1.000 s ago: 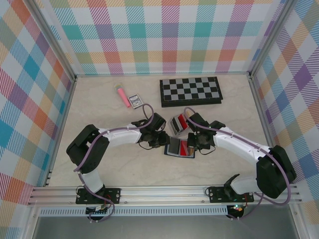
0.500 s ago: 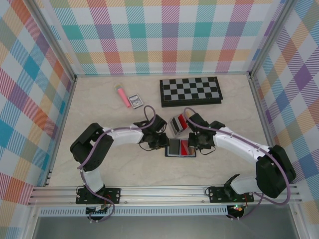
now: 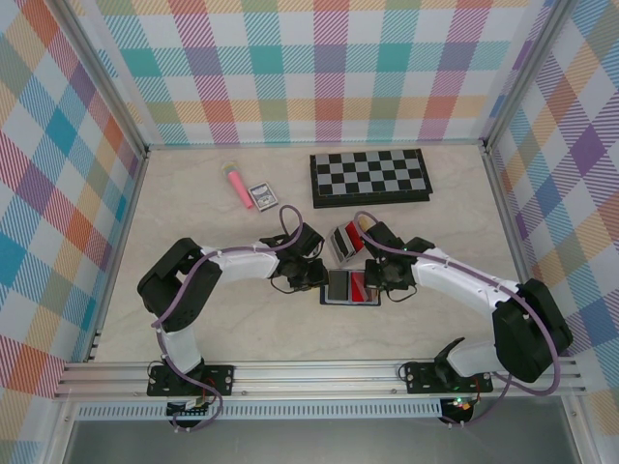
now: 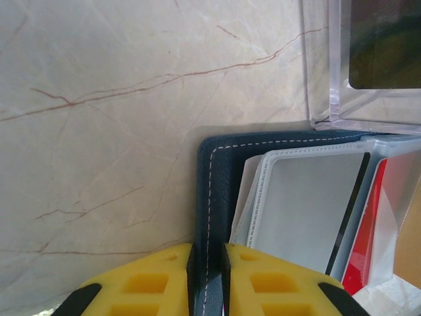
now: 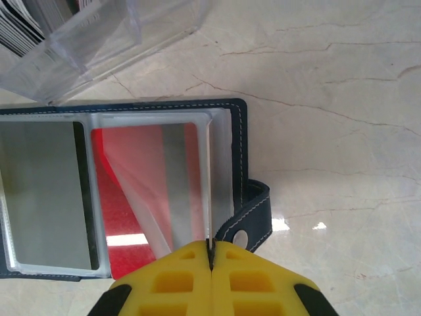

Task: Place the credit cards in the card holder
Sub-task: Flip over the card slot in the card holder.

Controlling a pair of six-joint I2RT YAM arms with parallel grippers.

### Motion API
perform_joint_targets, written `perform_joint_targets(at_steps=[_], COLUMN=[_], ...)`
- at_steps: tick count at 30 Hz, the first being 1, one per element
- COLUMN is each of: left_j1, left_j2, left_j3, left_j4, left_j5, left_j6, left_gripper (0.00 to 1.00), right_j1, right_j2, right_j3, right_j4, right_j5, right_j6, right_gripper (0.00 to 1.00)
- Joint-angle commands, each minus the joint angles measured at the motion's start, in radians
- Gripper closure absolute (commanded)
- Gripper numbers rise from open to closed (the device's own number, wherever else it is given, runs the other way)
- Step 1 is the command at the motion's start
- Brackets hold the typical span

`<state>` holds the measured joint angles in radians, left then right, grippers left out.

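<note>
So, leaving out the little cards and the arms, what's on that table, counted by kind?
Chessboard: 1
Pink stick: 1
Small printed box: 1
Clear card stand: 1
Blue wallet: 1
Total: 5

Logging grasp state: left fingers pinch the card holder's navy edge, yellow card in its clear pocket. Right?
No: the card in the clear pocket is red, not yellow, per the right wrist view. Left fingers do pinch the card holder's navy edge.

White arm links (image 3: 242, 259), black joints (image 3: 182, 280), looping purple cables (image 3: 286, 209), black bases (image 3: 193, 379), pocketed yellow jaws.
</note>
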<state>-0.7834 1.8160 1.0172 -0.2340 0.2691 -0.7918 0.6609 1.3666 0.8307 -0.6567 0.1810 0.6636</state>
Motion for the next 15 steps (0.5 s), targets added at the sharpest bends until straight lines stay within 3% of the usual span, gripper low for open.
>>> perform_joint_targets(at_steps=[1, 15], left_j1=[-0.016, -0.018], left_j2=[0.035, 0.041], left_j3=[-0.005, -0.003], left_j4=[-0.017, -0.017], left_j5=[0.004, 0.002], left_j6=[0.011, 0.011], left_gripper=[0.81, 0.82], right_j1=[-0.001, -0.001], right_j2=[0.009, -0.117], right_j3=[-0.027, -0.016], right_j4=[0.037, 0.034], right_j5=[-0.033, -0.074], right_j6=[-0.026, -0.038], right_gripper=[0.98, 0.97])
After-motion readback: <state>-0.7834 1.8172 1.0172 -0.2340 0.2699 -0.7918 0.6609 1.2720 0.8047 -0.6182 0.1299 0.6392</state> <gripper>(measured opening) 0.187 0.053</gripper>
